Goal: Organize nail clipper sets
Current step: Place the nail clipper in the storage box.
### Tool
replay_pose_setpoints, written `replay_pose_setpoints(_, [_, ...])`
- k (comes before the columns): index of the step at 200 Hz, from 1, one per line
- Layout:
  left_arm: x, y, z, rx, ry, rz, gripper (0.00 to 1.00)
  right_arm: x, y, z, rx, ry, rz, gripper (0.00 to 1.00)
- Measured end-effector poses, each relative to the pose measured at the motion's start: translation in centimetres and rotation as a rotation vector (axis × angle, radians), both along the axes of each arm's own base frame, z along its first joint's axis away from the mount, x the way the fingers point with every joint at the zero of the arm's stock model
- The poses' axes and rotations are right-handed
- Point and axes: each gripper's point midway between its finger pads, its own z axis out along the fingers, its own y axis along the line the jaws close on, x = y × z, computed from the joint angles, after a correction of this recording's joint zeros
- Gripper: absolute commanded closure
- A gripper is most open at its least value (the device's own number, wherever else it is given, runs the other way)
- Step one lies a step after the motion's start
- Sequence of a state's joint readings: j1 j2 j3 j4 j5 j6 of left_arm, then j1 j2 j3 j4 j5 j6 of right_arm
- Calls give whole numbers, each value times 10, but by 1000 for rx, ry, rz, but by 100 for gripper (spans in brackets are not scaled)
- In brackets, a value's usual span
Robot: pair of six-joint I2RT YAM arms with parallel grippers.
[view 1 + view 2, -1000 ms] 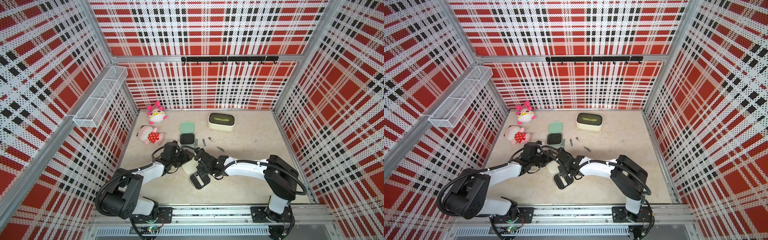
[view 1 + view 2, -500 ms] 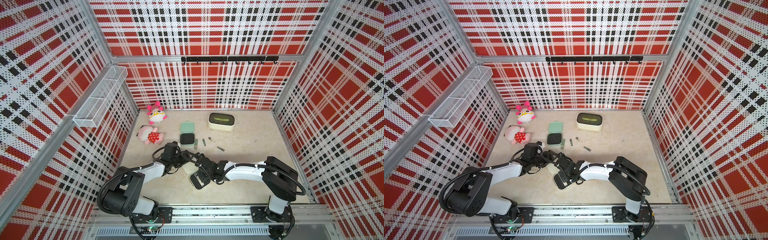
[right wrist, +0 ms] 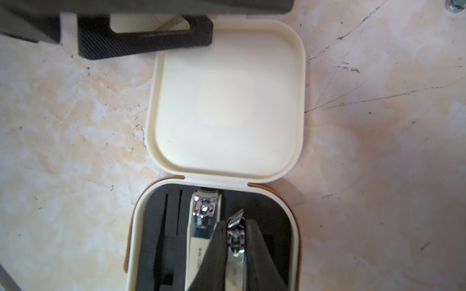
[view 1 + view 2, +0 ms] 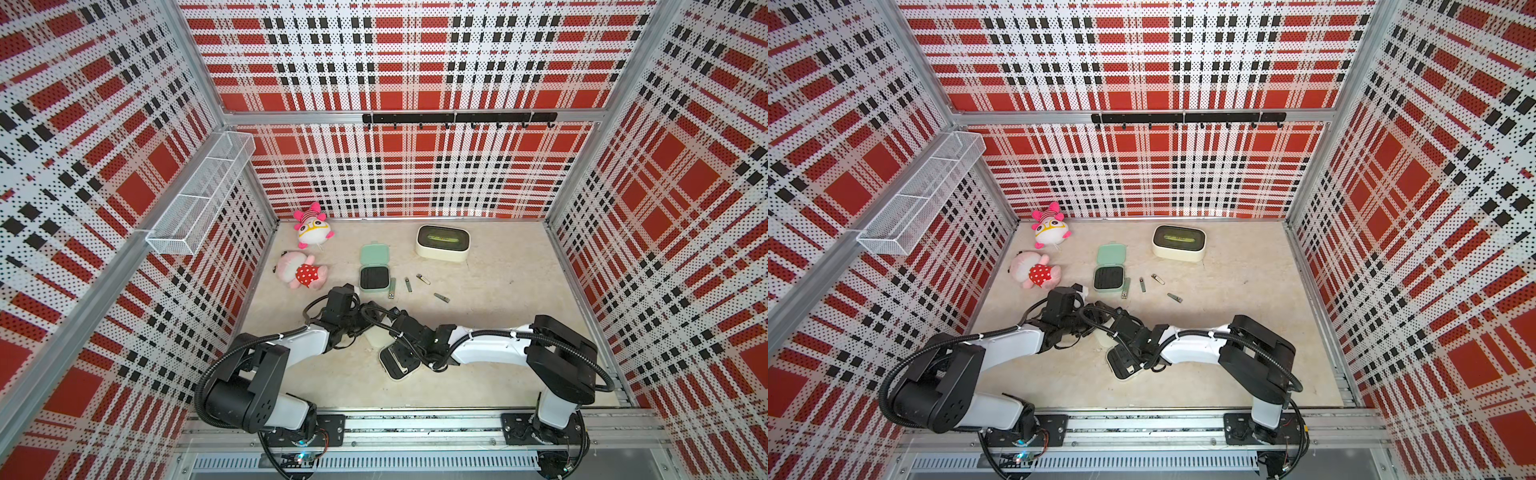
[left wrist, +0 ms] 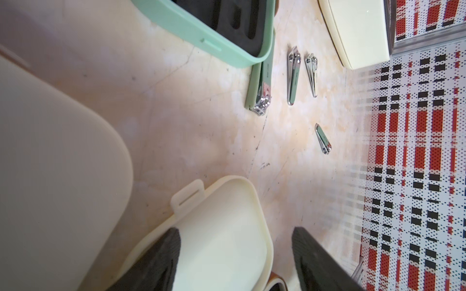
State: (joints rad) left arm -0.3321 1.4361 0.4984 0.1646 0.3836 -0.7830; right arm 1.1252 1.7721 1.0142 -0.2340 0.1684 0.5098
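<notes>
R hand (image 3: 235,226) clamps sm clipper (image 3: 236,239) over cream case (image 3: 136,221) holding lg clipper (image 3: 203,221).

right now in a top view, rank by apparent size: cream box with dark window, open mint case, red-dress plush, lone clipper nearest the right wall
1. cream box
2. open mint case and red-dress plush: about alike, unranked
3. lone clipper, smallest

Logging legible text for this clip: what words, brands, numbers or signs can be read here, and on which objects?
No text is fully readable.
large clipper in the cream case: printed line on its handle, too blurred.
small clipper in the right gripper: printed line, too blurred.
largest loose clipper: tiny print, too small.
cream box: green mark in its window, unreadable.
</notes>
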Motion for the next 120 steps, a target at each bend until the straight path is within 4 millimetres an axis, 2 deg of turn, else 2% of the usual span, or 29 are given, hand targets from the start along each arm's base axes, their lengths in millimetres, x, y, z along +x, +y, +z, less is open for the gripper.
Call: replay_pose_setpoints(120, [1,2,-2,3,6,6,26,-6,-7,-8,8,1,-8,86])
